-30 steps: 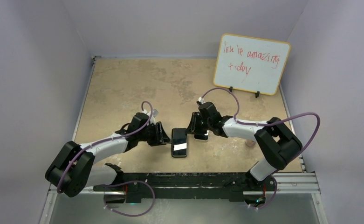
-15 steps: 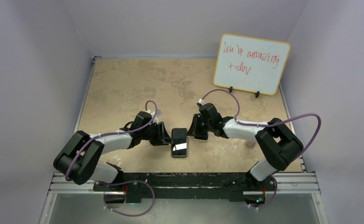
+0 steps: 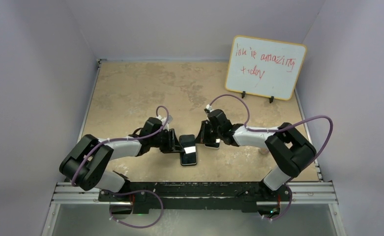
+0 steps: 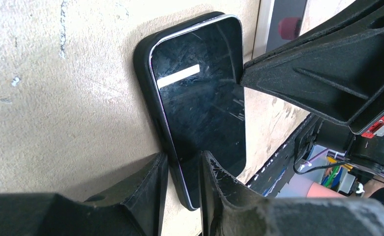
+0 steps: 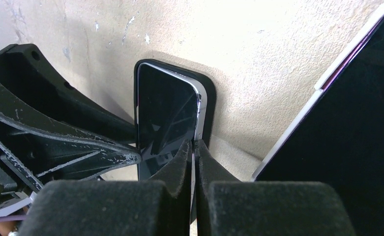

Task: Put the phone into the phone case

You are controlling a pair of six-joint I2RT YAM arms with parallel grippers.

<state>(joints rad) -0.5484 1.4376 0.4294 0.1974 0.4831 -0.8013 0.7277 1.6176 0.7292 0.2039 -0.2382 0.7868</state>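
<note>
The phone (image 3: 189, 151) has a black screen and lies in the black case (image 4: 141, 64) mid-table between both arms. In the left wrist view the phone (image 4: 199, 98) has its long edge between my left gripper's (image 4: 184, 157) fingers, one outside the case wall and one on the screen. My left gripper (image 3: 176, 142) is at the phone's left side. My right gripper (image 3: 203, 140) is at its right side. In the right wrist view its fingers (image 5: 193, 143) are pressed together, tips on the phone's (image 5: 162, 113) edge by the case wall (image 5: 208, 98).
A second dark flat slab with a white edge (image 5: 357, 132) lies right of the phone, under the right wrist (image 3: 212, 144). A whiteboard (image 3: 265, 68) stands at the back right. The arms' metal rail (image 3: 194, 189) runs along the near edge.
My left gripper has moved right, up to the phone's left edge. The phone and case look tipped a little. My right gripper has shifted slightly left.
</note>
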